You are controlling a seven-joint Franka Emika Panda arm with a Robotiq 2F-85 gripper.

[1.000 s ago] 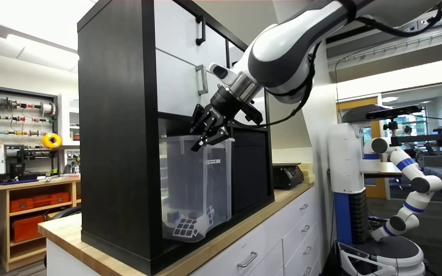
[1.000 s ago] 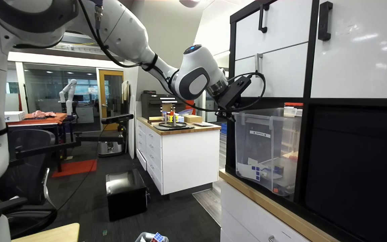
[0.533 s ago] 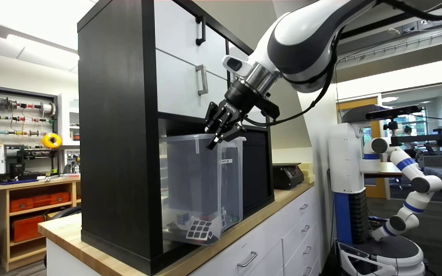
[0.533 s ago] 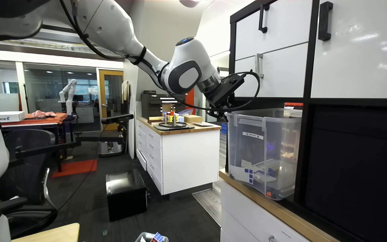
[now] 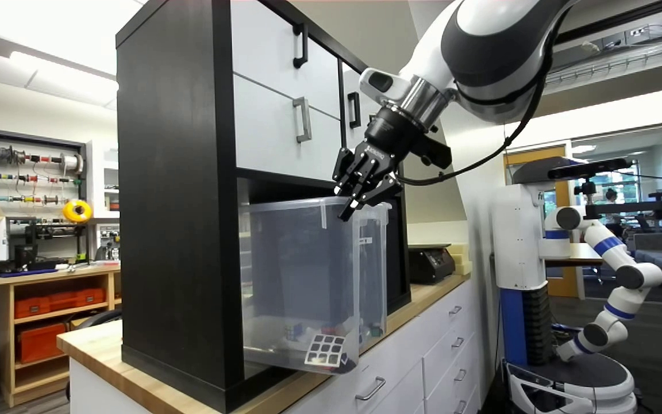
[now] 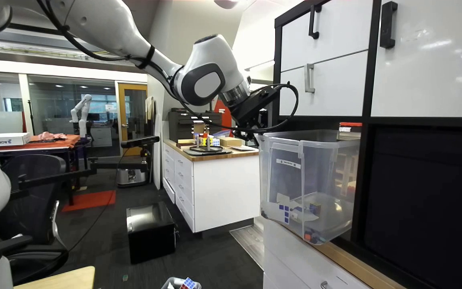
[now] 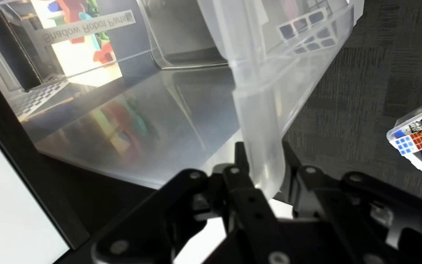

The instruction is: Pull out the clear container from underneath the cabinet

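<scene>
Pull-out: judged about midway.
Clear container (image 6: 309,186): far end inside the cabinet (image 5: 170,201), lower left; near end jutting past the desk (image 5: 98,343) edge.
Jaws: pinched on its near rim (image 7: 261,135).
Next move: likely letting go of the rim, lifting away.

In an exterior view, a white drawer unit (image 6: 227,186) stands on dark carpet (image 6: 102,241); left of the unit, a black box (image 6: 150,237), a red mat (image 6: 88,202) and a mesh chair (image 6: 34,200); beyond it to the left, a yellow door (image 6: 132,116) and a glass wall (image 6: 50,106); just beside it, grey planks (image 6: 251,245); behind it, a pale wall (image 6: 199,20)
</scene>
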